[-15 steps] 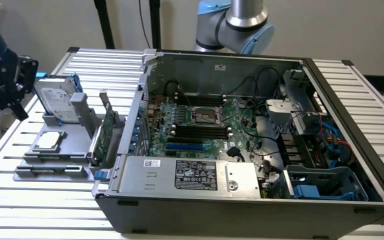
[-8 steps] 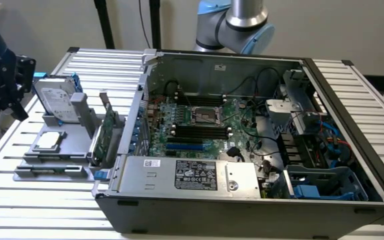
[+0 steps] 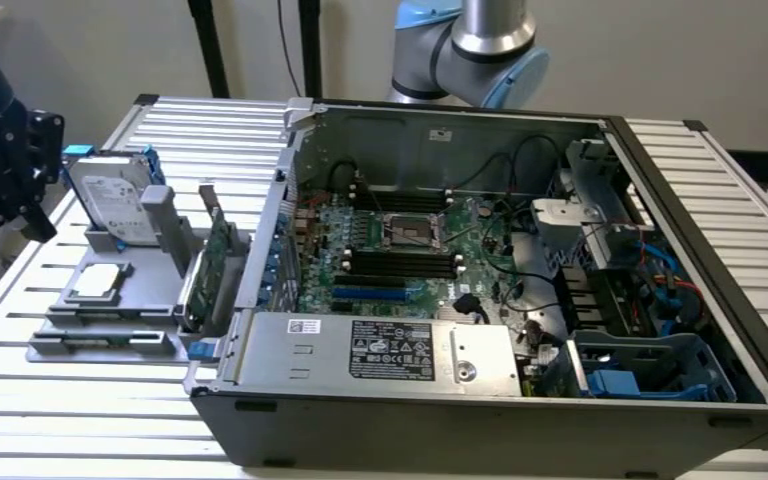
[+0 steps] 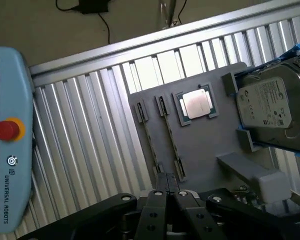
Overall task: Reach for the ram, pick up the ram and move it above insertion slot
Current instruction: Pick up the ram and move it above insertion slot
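My gripper (image 3: 21,212) hangs at the exterior view's far left, beside a grey fixture (image 3: 137,300) on the slatted table. Its black fingers (image 4: 157,200) are pressed together, shut on nothing, above the fixture's (image 4: 200,150) edge. Two narrow rails (image 4: 171,137) run along the fixture. I cannot tell whether the ram stands edge-on in one of them. The open computer case (image 3: 491,400) sits to the exterior view's right, with black memory slots (image 3: 398,263) on its motherboard below the processor socket (image 3: 411,230).
The fixture also carries a silver hard drive (image 4: 270,107) with blue rails, a processor chip (image 4: 196,103) and an upright green expansion card (image 3: 213,270). A teach pendant (image 4: 7,135) with a red button lies on the table. The power supply (image 3: 384,350) lines the case's near wall.
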You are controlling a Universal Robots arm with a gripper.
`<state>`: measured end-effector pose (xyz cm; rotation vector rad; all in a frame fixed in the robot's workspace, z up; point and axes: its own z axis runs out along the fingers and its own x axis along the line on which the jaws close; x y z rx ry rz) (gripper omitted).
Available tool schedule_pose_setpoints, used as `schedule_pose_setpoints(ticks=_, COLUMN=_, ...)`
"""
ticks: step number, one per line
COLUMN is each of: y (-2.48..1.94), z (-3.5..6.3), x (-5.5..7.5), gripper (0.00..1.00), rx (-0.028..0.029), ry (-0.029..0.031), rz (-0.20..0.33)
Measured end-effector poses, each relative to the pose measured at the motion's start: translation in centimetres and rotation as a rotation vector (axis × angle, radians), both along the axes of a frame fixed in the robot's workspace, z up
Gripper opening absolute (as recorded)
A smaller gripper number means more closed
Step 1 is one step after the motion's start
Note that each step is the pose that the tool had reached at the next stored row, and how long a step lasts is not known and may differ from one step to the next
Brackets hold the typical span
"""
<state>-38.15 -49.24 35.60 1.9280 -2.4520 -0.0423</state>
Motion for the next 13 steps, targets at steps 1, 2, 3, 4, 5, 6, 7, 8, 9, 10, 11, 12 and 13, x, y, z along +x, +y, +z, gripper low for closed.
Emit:
schedule_pose_setpoints(ticks=1, y=0.0, z=0.0, x=0.0, gripper=0.11, rx=0.0, ry=0.0, rz=0.02)
schedule_pose_setpoints(ticks=2, y=0.0, z=0.0, x=0.0, gripper=0.11, rx=-0.0001, ry=0.0001, rz=0.038)
schedule_pose_setpoints(ticks=3, y=0.0, z=0.0, x=0.0, gripper=0.11, rx=0.0, ry=0.0, rz=0.056)
schedule_pose_setpoints(ticks=4, y=0.0, z=0.0, x=0.0, gripper=0.11, rx=0.0, ry=0.0001, rz=0.074)
schedule_pose_setpoints(ticks=5, y=0.0, z=0.0, x=0.0, gripper=0.11, rx=0.0, ry=0.0, rz=0.092)
schedule_pose_setpoints(ticks=6, y=0.0, z=-0.01, x=0.0, gripper=0.11, rx=0.0, ry=0.0, rz=0.11)
schedule_pose_setpoints(ticks=7, y=0.0, z=-0.01, x=0.0, gripper=0.11, rx=0.0, ry=0.0, rz=0.128)
schedule_pose_setpoints(ticks=8, y=0.0, z=-0.01, x=0.0, gripper=0.11, rx=0.0, ry=0.0, rz=0.146)
schedule_pose_setpoints(ticks=9, y=0.0, z=-0.01, x=0.0, gripper=0.11, rx=-0.0001, ry=0.0001, rz=0.164)
schedule_pose_setpoints(ticks=10, y=0.0, z=-0.01, x=0.0, gripper=0.11, rx=0.0, ry=0.0, rz=0.182)
schedule_pose_setpoints(ticks=11, y=0.0, z=-0.01, x=0.0, gripper=0.11, rx=0.0, ry=0.0, rz=0.201)
schedule_pose_setpoints(ticks=12, y=0.0, z=-0.01, x=0.0, gripper=0.11, rx=-0.0001, ry=0.0, rz=0.219)
schedule_pose_setpoints(ticks=13, y=0.0, z=-0.01, x=0.0, gripper=0.11, rx=0.0, ry=0.0, rz=0.238)
